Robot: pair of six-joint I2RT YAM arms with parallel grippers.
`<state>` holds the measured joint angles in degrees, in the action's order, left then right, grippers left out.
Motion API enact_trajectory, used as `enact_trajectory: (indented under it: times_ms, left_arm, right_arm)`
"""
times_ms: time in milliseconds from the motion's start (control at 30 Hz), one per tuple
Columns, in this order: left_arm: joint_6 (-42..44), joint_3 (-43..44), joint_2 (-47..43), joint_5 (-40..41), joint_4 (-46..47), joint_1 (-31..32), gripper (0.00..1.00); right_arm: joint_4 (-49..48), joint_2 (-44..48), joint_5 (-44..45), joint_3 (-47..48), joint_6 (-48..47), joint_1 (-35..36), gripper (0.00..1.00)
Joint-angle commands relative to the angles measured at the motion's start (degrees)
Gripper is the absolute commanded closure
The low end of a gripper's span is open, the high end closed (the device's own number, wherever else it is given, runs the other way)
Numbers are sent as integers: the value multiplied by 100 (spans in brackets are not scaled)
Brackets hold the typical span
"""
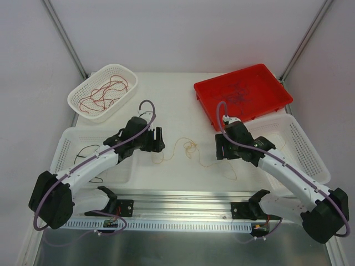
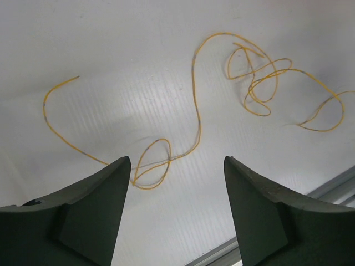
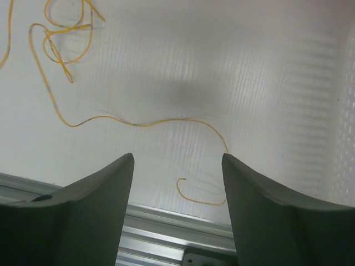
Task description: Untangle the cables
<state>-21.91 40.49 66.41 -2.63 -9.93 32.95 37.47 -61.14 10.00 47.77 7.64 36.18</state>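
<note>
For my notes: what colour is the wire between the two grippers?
The wire is yellow, clearest in the left wrist view.

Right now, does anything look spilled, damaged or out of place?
Nothing damaged or spilled. The only stray is the yellow cable, lying loose on the table between the open left gripper and right gripper, looped over itself. The red cable sits in the white basket, the purple cable in the red tray.

White table [image 1: 172, 100] with yellow cable [image 1: 190, 147], red tray [image 1: 272, 83], white basket [image 1: 75, 95], seemingly two white trays [image 1: 64, 147].
</note>
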Motion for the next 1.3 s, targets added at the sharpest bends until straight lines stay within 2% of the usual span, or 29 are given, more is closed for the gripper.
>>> enact_trajectory:
  times_ms: [0,33,67,133,200,367,533,633,667,733,767,833,1000,1267]
  left_arm:
    - [125,363,-322,-439,-52,45,30]
    - [152,398,-365,-466,-52,97,24]
    - [196,477,-366,-501,-44,115,23]
    - [354,565,-235,-501,-44,176,23]
    - [459,732,-50,-414,-44,256,23]
    - [618,1258,933,-177,-35,484,24]
    - [486,1733,1855,-53,9,634,27]
    - [390,1918,2331,-44,18,713,28]
    - [363,2032,2428,-53,27,739,29]
    - [328,2138,2691,-27,35,818,29]
    - [319,2226,2771,-9,27,844,29]
    - [293,2314,3008,87,35,880,30]
    - [258,2595,3500,534,36,968,34]
    - [415,2938,4116,1098,27,1003,45]
  right_arm:
    - [-292,200,-340,259,-332,38,31]
    - [-380,165,-454,285,-403,38,31]
    - [-486,42,-725,320,-438,38,31]
    - [-837,-134,-946,321,-430,38,31]
    - [-1379,-405,-1526,198,-360,38,31]
    - [-2550,-881,-2544,22,-219,64,32]
    - [-3158,-1679,-2591,162,-219,91,32]
    - [-3159,-2076,-2416,294,-254,91,42]
    - [-3176,-2225,-2371,286,-254,91,54]
    - [-3316,-2261,-2301,198,-228,91,72]
    - [-3334,-2183,-2196,76,-210,91,88]
    - [-3308,-2069,-2047,-39,-219,82,99]
    - [-3159,-1673,-1914,-390,-377,73,99]
    - [-3457,-1462,-2081,-751,-237,99,99]
